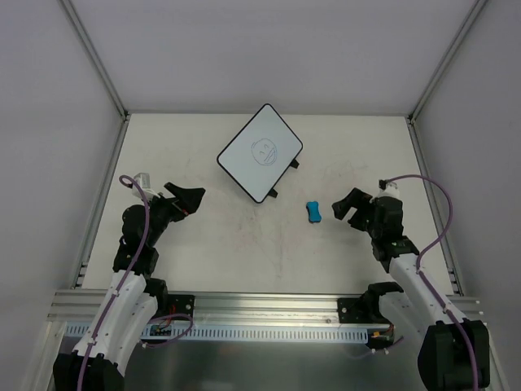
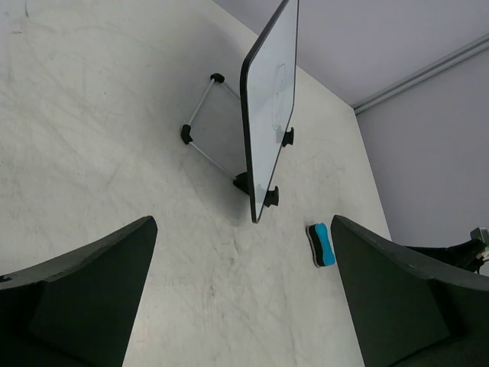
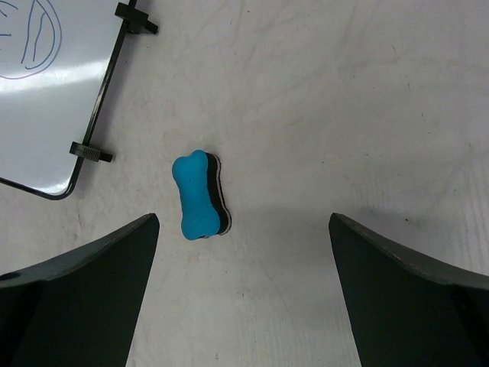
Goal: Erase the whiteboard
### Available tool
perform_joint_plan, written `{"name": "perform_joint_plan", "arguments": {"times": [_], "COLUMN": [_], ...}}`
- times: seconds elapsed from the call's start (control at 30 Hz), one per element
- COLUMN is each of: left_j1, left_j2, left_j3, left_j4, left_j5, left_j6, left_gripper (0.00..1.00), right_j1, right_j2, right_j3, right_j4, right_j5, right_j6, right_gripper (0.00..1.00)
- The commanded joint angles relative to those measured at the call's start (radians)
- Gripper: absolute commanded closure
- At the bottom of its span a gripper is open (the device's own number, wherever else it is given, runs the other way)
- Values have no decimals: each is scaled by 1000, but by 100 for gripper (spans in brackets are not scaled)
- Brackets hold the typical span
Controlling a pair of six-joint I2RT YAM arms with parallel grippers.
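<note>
The right gripper (image 1: 340,205), spread wide, is hovering just right of the eraser (image 1: 314,212), which is lying between it and the whiteboard (image 1: 259,151).

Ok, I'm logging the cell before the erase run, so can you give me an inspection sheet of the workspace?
Surface: off-white table, scuffed, faint smudges.
Job's things: whiteboard propped on a wire stand, blue sketch not yet erased; blue eraser on the table beside it, not touching.
Clutter: nothing seen.
Grippers: both arms' jaws open and empty.
Cables: purple cable looped along each arm.
Surroundings: pale enclosure walls; metal rail at the arm bases.
</note>
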State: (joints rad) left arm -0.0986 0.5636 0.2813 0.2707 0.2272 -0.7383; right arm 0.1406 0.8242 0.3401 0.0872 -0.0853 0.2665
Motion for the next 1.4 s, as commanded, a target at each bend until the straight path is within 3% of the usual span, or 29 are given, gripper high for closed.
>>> {"name": "perform_joint_plan", "arguments": {"times": [0.0, 0.17, 0.27, 0.47, 0.63, 0.9, 0.93, 1.0, 1.37], "left_j1": [-3, -3, -3, -3, -3, -3, -3, -3, -3], "left_j2": [-1, 5, 9, 19, 22, 13, 9, -7, -28], "left_j3": [-7, -13, -17, -16, -5, 6, 4, -1, -13], "left_j4": [30, 58, 65, 68, 67, 39, 38, 38, 30], "left_j5": [29, 46, 44, 49, 64, 87, 89, 84, 80], "left_j6": [28, 31, 36, 63, 79, 132, 131, 135, 140], "left_gripper": [1, 1, 1, 1, 1, 1, 1, 1, 1], "right_j1": [17, 68, 91, 172, 244, 309, 318, 326, 373], "right_j2": [23, 136, 147, 197, 346, 541, 558, 595, 673], "right_j3": [56, 140, 160, 198, 330, 496, 500, 502, 520], "right_j4": [33, -63, -47, -70, -193, -311, -313, -313, -311], "right_j5": [27, 119, 70, 173, 205, 243, 246, 248, 254], "right_j6": [-19, -53, -96, -145, -206, -246, -250, -256, -293], "right_gripper": [1, 1, 1, 1, 12, 14, 21, 25, 25]}}
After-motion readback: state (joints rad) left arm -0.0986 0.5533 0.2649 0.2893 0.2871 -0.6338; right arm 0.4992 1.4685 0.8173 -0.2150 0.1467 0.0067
